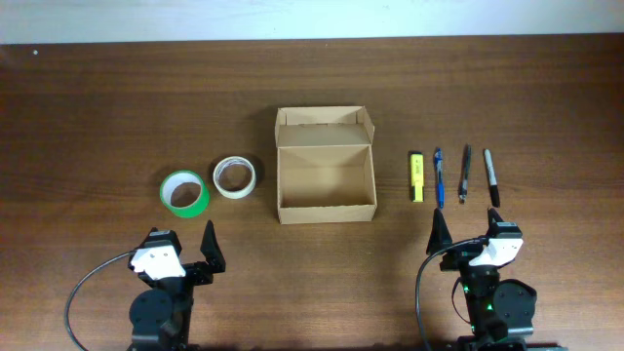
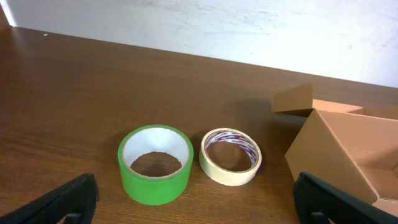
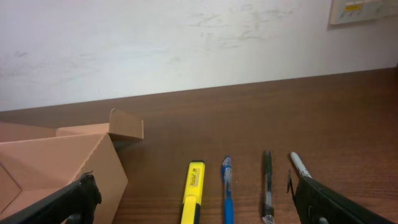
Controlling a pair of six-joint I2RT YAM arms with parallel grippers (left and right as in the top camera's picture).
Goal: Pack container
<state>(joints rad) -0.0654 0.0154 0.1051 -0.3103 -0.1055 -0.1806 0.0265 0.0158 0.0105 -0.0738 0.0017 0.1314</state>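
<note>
- The cream tape roll (image 2: 230, 157) has purple print inside its core, too small to read.
- The yellow highlighter (image 3: 193, 190) carries dark lettering, also unreadable.
- The container (image 1: 326, 180) sits mid-table, flap lid open, unmarked, ahead of and between both grippers, well apart from each.
- The left gripper (image 1: 182, 244) and right gripper (image 1: 470, 234) have their jaws spread wide, holding nothing.

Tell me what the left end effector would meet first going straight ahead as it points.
Probably the green tape roll, nearest ahead of the open left end effector. The cream tape roll beside it sits farther, and the centre line passes near the gap between them.
</note>
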